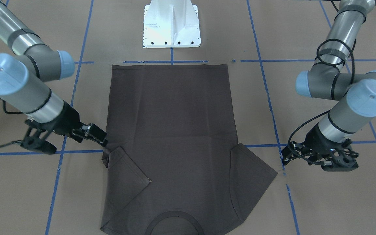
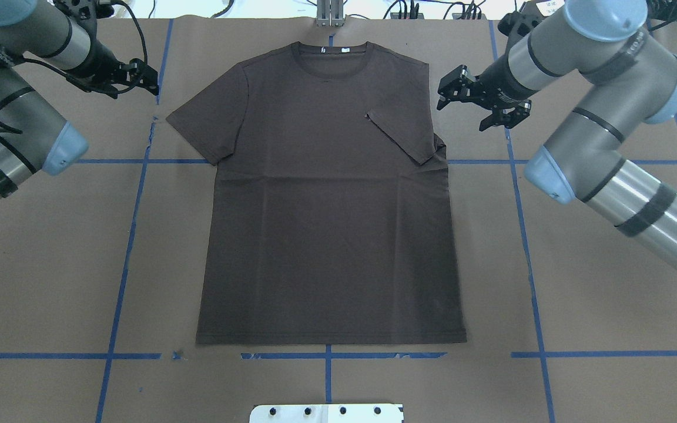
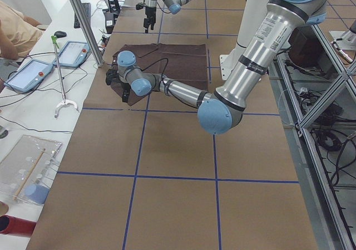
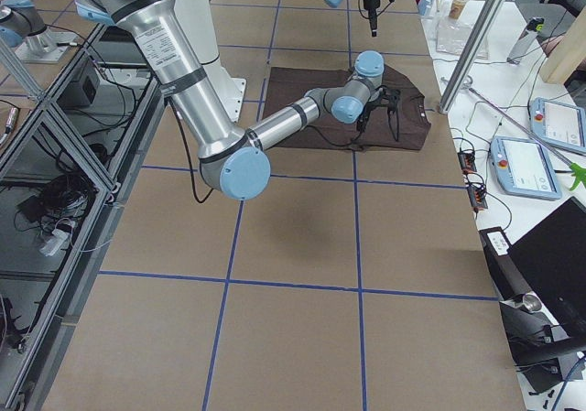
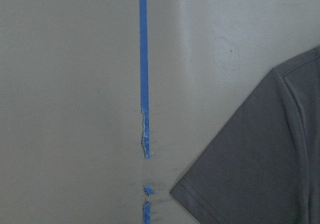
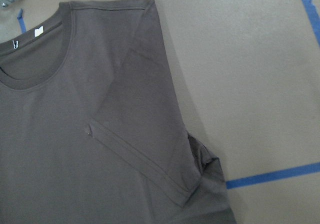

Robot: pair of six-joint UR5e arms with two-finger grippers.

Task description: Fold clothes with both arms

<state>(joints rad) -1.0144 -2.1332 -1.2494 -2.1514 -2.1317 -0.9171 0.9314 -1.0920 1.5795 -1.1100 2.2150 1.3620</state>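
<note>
L arm (image 2: 21, 117), R arm (image 2: 603, 129): silver tubes, grey joints w/ lt-blue caps, blk cabling.

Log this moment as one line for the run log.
T-shirt flat | right-side sleeve folded in | left-side sleeve spread | left gripper open, clear | right gripper open, clear

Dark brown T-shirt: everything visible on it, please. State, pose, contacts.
The dark brown short-sleeved knit T-shirt lies flat, front up, on the brown paper-covered table, ribbed round collar away from the robot's base. White neck tags show. The sleeve on the robot's right is folded inward; the sleeve on its left lies spread.
</note>
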